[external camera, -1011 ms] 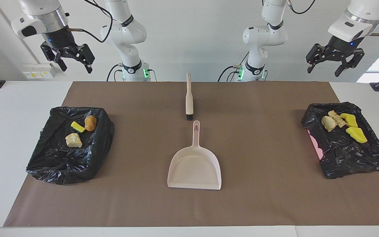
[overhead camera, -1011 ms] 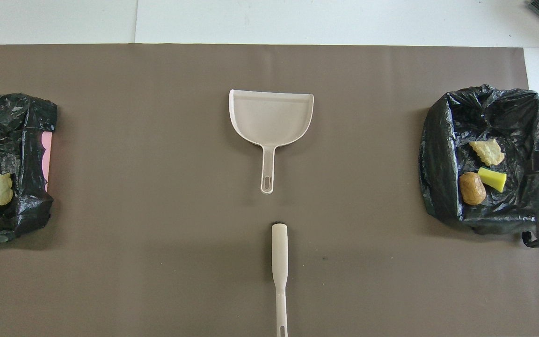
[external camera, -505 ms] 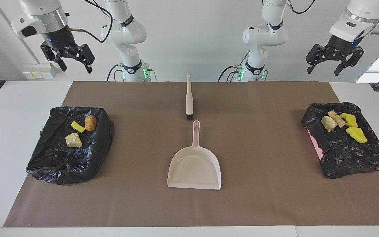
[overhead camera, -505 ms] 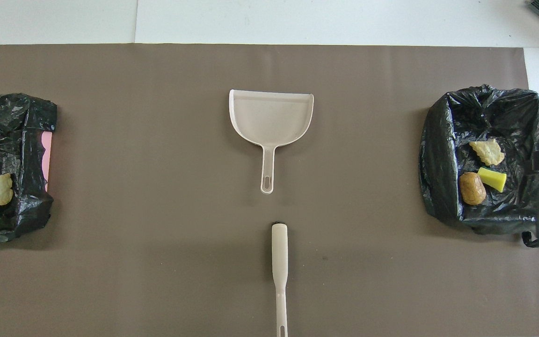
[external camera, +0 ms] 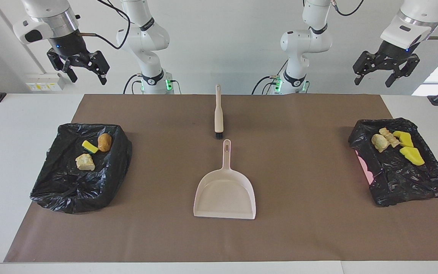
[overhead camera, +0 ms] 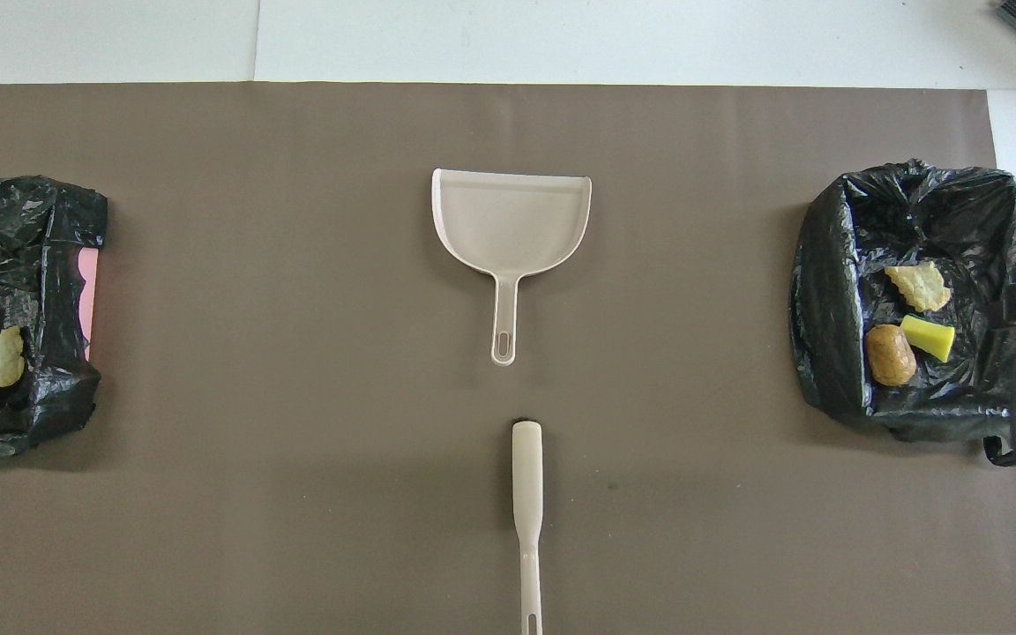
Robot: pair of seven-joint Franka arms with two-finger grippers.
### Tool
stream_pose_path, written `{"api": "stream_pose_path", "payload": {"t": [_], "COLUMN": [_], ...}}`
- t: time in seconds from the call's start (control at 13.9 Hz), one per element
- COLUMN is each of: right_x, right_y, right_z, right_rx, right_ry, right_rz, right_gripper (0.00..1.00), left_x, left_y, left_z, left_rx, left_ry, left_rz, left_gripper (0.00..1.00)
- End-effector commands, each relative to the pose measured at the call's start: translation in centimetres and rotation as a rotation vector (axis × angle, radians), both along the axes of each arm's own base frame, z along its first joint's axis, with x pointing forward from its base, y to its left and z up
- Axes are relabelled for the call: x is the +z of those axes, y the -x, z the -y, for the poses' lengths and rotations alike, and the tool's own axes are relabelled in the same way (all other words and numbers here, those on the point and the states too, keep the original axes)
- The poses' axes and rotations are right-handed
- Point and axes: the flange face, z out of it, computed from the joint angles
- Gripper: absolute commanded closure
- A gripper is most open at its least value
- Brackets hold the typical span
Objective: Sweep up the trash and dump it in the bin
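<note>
- Since a second ago the left gripper (external camera: 384, 73), the right gripper (external camera: 83, 70) and everything on the table have stayed put.
- The left gripper hangs in the air, jaws wide and holding nothing, over the left arm's end of the table.
- The right gripper hangs over the right arm's end of the table, jaws wide and holding nothing.
- The trash lies in two bins lined with black bags.
- Bin at the right arm's end (external camera: 63, 190): a yellow sponge chunk (external camera: 89, 146), a brown lump (external camera: 104, 142) and a beige lump (external camera: 85, 162).
- Bin at the left arm's end (external camera: 405, 186): two tan lumps (external camera: 380, 142) and two yellow sponge chunks (external camera: 411, 155), close together.
- The dustpan (external camera: 224, 196) lies flat in the middle of the brown mat (external camera: 299, 236), its handle toward the robots.
- The brush (external camera: 218, 114) lies just nearer to the robots than the dustpan, in line with its handle, apart from it.
</note>
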Motion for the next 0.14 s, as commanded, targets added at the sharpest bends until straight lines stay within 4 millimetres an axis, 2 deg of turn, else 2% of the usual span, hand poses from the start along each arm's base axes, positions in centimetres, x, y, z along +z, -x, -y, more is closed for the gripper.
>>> {"api": "stream_pose_path", "payload": {"t": [0.0, 0.07], "right_x": [0.25, 0.18], "right_y": [0.26, 0.25], "right_z": [-0.01, -0.01], "right_rx": [0.017, 0.017], "right_ry": [-0.002, -0.002], "right_rz": [0.015, 0.014], "right_gripper": [0.00, 0.00], "left_x": [1.05, 1.06], "left_y": [0.67, 0.71], "left_z": [-0.16, -0.32], "left_rx": [0.009, 0.010], "left_ry": [0.016, 0.016], "left_rz": [0.012, 0.012], "left_gripper": [0.00, 0.00]}}
